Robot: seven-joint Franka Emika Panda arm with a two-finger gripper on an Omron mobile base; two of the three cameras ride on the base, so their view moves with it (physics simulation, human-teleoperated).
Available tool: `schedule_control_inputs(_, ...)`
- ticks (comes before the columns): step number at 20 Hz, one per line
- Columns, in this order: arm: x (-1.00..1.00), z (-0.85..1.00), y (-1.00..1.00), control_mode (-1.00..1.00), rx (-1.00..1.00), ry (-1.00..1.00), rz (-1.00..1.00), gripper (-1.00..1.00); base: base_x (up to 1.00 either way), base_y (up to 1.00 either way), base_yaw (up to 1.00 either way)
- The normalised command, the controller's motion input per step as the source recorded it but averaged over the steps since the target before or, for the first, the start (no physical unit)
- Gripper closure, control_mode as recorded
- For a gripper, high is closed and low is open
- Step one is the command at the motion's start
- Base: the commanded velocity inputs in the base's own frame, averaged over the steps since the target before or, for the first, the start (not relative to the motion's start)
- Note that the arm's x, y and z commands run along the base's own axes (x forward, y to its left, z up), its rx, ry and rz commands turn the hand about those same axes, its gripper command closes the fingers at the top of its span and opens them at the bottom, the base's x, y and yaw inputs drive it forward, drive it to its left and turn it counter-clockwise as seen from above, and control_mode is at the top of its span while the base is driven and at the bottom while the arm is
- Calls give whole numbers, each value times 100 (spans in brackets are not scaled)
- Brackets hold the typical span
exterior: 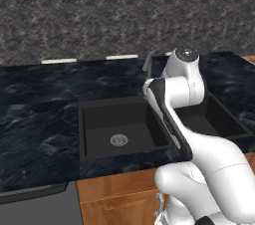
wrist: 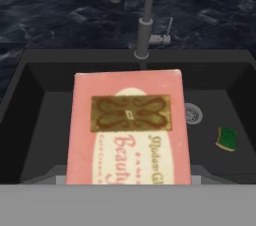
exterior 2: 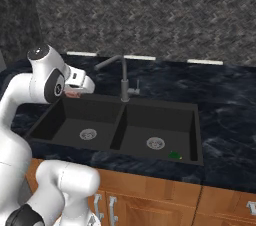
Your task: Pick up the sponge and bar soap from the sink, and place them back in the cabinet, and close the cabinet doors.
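My claw (exterior 2: 75,91) is shut on the bar soap (wrist: 129,127), lifted above the left basin of the sink (exterior 2: 197,135), its long axis running straight out from me toward the faucet (exterior 2: 122,77); the cabinet isn't in these views, so I judge the soap must be carried up and away from here. The sponge (exterior 2: 174,155) lies flat in the near right corner of the right basin, well to my right and lower. On the soap's wrapper I can read "Beauty" in script; the rest is too blurred
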Motion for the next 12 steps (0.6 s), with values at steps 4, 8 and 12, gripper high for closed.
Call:
schedule_control_inputs(4,-3,21,37,-100,0,-2,0,100,0,0,0)
schedule_control_inputs(8,0,20,-11,-100,0,0,0,100,0,0,0)
schedule_control_inputs(12,0,19,-40,-100,0,0,1,100,0,0,0)
